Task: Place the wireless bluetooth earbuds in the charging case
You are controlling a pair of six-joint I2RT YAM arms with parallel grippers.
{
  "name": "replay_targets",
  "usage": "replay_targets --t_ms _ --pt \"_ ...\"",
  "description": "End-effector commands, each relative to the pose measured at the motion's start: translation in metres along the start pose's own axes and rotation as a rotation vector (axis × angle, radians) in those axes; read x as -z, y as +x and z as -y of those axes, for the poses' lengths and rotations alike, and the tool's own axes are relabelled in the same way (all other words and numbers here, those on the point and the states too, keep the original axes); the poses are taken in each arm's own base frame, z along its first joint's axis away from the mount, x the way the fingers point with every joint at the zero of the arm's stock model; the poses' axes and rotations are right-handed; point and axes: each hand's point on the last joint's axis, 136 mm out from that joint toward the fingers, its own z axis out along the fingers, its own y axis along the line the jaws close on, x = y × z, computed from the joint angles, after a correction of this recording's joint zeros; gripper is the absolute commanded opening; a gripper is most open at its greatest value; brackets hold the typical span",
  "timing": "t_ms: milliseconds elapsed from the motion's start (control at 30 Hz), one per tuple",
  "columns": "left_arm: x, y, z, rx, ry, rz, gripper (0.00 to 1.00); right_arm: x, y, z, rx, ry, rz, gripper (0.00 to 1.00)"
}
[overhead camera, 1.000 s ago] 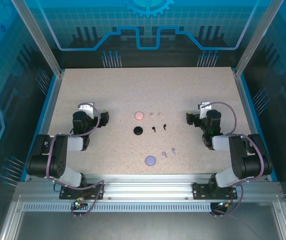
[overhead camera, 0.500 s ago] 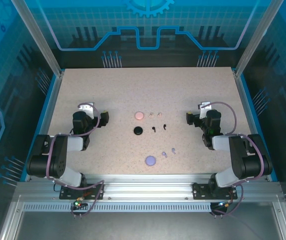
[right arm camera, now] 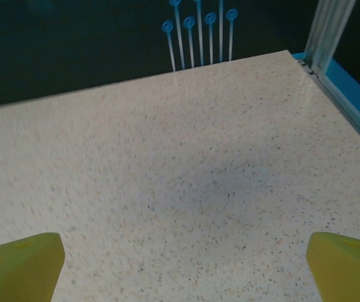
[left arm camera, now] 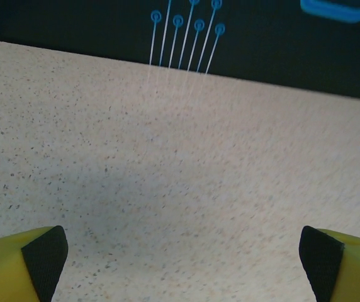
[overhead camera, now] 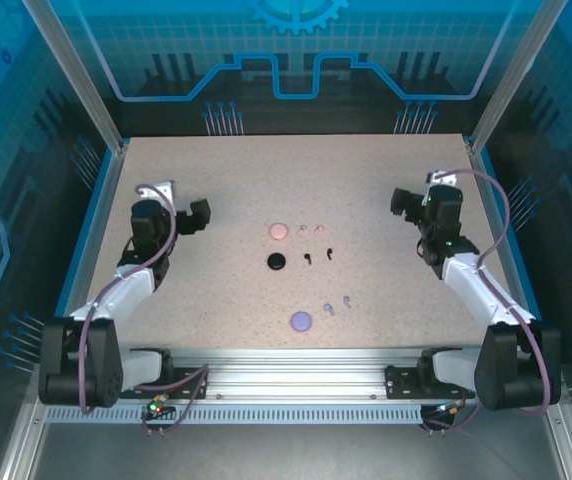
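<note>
Handling: I judge the earbuds (overhead camera: 308, 257) featherlight, hard-shelled and slick, likely to skitter or roll if nudged. I would pinch each one gently across its bulb, leaving the stem free.
Earbud count: six, in three pairs, namely the pink earbuds (overhead camera: 302, 228), black earbuds (overhead camera: 329, 250) and lilac earbuds (overhead camera: 329, 309).
Earbud place: all lie loose around the middle of the table (overhead camera: 266, 170), each pair just right of the round holder of its own colour. None is seated yet.
Case count: three, with the pink case (overhead camera: 279, 231) farthest back, the black case (overhead camera: 276, 261) near it, and the lilac case (overhead camera: 301, 321) closest to the near edge.
Case lids: too small for me to tell whether they are open or closed.
Left fingers (overhead camera: 200, 214): spread wide and holding nothing, well to the left of the pink case; bare speckled table ahead in the wrist view.
Right fingers (overhead camera: 400, 201): spread wide and empty, well to the right of the black earbuds.
Arm count: two.
</note>
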Motion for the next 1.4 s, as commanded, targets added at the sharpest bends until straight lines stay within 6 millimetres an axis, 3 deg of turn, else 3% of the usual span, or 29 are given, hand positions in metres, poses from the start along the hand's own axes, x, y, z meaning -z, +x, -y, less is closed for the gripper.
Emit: replay_targets --t_ms 0,100,200,400,633,867,1067,1367 --pt "0.018 0.007 0.006 0.196 -0.007 -0.113 0.99 0.015 0.048 0.01 -0.092 0.041 -0.268 1.0" --pt "0.031 0.004 0.016 0.292 0.012 -0.109 0.99 0.029 0.054 -0.022 -0.043 -0.102 -0.349 0.98" --pt "0.041 0.012 0.031 0.33 0.034 -0.138 0.99 0.05 0.063 -0.057 0.015 -0.223 -0.447 0.9" --pt "0.054 0.058 0.058 0.381 0.075 -0.293 0.98 0.101 0.117 -0.121 0.197 -0.34 -0.679 0.84" --pt "0.06 0.1 0.074 0.437 0.048 -0.393 0.98 0.158 0.188 -0.174 0.114 -0.292 -0.86 0.8" --pt "0.055 0.103 0.063 0.441 -0.043 -0.402 0.99 0.182 0.228 -0.189 -0.075 -0.081 -0.903 0.81" --pt "0.049 0.102 0.058 0.428 -0.07 -0.377 0.99 0.191 0.255 -0.192 -0.242 0.058 -0.96 0.81" --pt "0.035 0.097 0.058 0.403 -0.075 -0.375 0.99 0.19 0.284 -0.204 -0.308 0.175 -0.996 0.82"
